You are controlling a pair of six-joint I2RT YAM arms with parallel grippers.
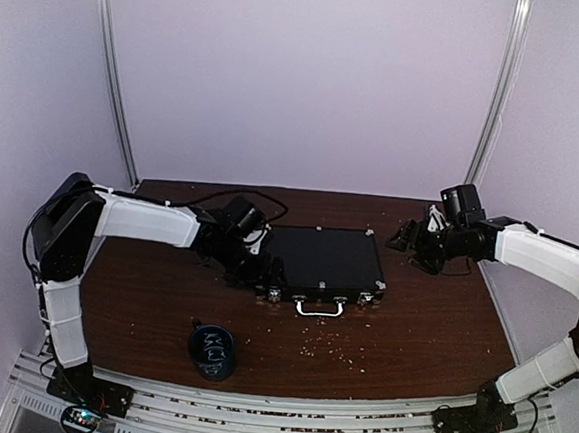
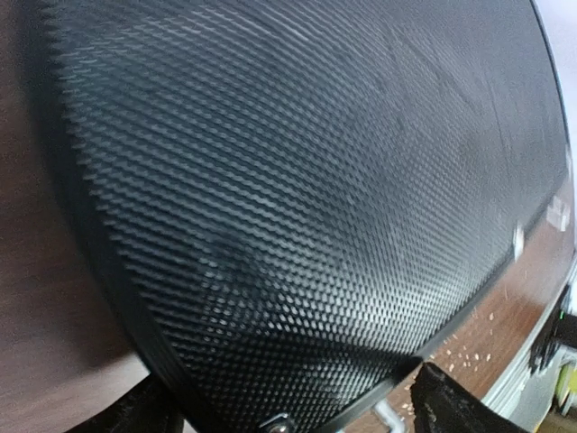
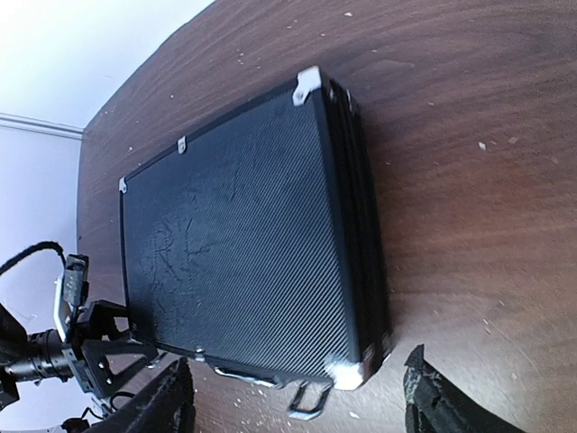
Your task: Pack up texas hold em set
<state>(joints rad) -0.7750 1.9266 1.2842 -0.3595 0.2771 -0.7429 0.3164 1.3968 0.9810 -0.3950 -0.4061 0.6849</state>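
The black briefcase-style case (image 1: 321, 262) lies shut and flat at the middle of the table, with its silver handle (image 1: 319, 307) facing the near edge. My left gripper (image 1: 263, 266) is at the case's left front corner. In the left wrist view the textured lid (image 2: 297, 180) fills the frame and the open fingers (image 2: 455, 401) stand either side of the corner. My right gripper (image 1: 409, 237) hovers open and empty just off the case's right end. Its view shows the whole case (image 3: 243, 244) between wide-apart fingertips (image 3: 437, 397). Chips, cards and dealer buttons are out of view.
A dark round cup with white scribbles (image 1: 212, 351) stands near the front left. Pale crumbs (image 1: 339, 351) are scattered on the brown table (image 1: 431, 328) in front of the case. A black cable (image 1: 211, 195) runs along the back left. White walls enclose the table.
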